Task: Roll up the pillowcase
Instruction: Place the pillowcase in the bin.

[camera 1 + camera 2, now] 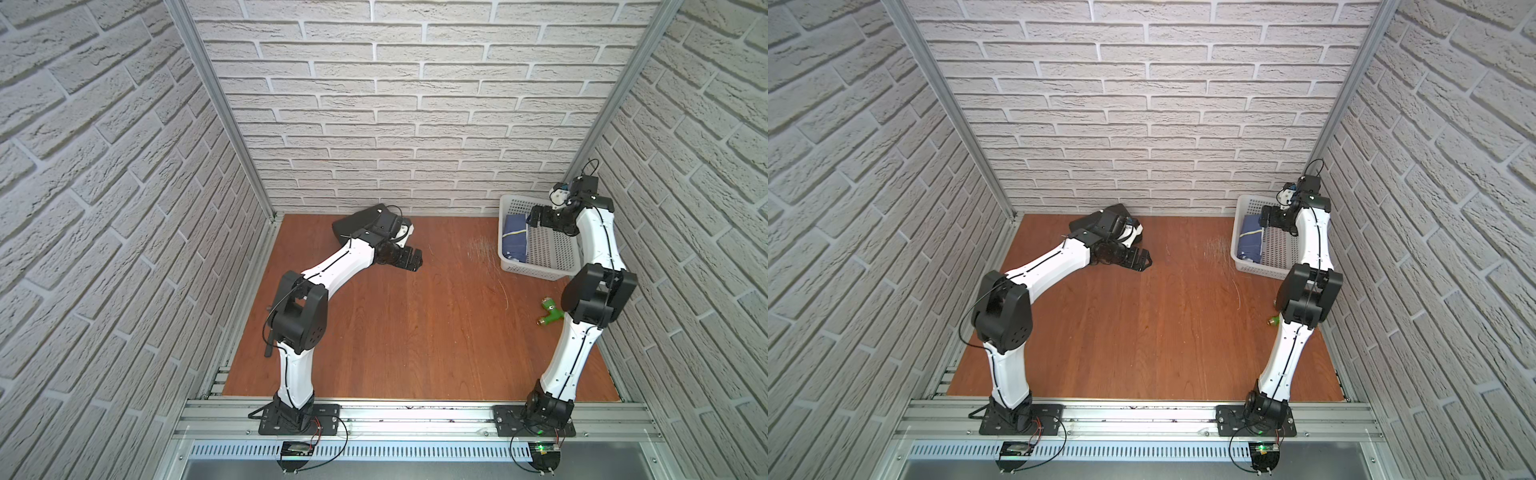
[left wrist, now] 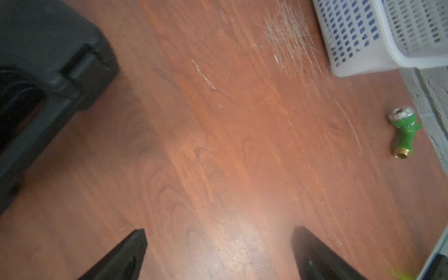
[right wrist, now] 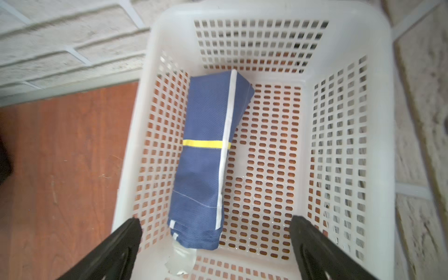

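The likeliest trouble, I judge, is the roll coming undone. The pillowcase is lying free on the floor of the white basket with nothing pinning its layered end, and that end is sitting right below the right gripper. A finger dipping or dragging as the arm is pulling away could catch a fold and tug it open, or hook the basket's rim and tip it. The right gripper is hanging over the basket with its jaws spread wide, one finger to each side of the roll's near end, gripping nothing and apparently touching nothing. The left gripper is likewise standing wide apart and empty, hovering over bare table, well apart from the basket.
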{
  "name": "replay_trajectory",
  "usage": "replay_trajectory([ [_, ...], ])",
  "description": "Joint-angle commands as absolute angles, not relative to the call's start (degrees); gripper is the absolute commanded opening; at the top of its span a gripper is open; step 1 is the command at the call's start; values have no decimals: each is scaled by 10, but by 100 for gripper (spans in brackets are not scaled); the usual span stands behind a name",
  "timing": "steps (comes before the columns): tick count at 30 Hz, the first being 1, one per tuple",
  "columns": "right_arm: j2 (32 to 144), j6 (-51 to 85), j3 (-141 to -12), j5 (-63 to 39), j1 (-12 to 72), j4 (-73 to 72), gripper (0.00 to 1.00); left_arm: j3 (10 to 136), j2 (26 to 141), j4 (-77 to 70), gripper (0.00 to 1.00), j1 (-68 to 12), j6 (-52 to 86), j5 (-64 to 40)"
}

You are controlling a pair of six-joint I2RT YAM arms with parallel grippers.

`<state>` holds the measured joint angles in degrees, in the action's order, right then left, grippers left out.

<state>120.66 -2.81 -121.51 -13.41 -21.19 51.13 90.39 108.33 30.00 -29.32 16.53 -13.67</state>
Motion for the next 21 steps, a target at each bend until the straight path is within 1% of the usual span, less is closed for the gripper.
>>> replay_trajectory([
  [1,1138,-20,-1099,-210,-202,399,100,859,1030,269,98,-263,145,-113],
  [2,1102,-13,-1061,-229,-201,368,100,843,1020,264,98,-255,139,-109],
  [6,984,-4,-894,-255,-191,248,100,770,970,224,98,-220,129,-96],
  [10,916,14,-803,-269,-191,211,100,698,920,196,98,-185,127,-90],
  [14,824,42,-686,-292,-184,140,100,608,853,153,98,-150,118,-74],
  [16,779,50,-616,-294,-161,102,100,562,828,119,98,-132,104,-61],
  [19,716,45,-512,-237,-99,71,100,503,808,52,98,-109,89,-31],
  [21,673,48,-439,-174,-69,26,100,461,795,-2,98,-101,77,4],
])
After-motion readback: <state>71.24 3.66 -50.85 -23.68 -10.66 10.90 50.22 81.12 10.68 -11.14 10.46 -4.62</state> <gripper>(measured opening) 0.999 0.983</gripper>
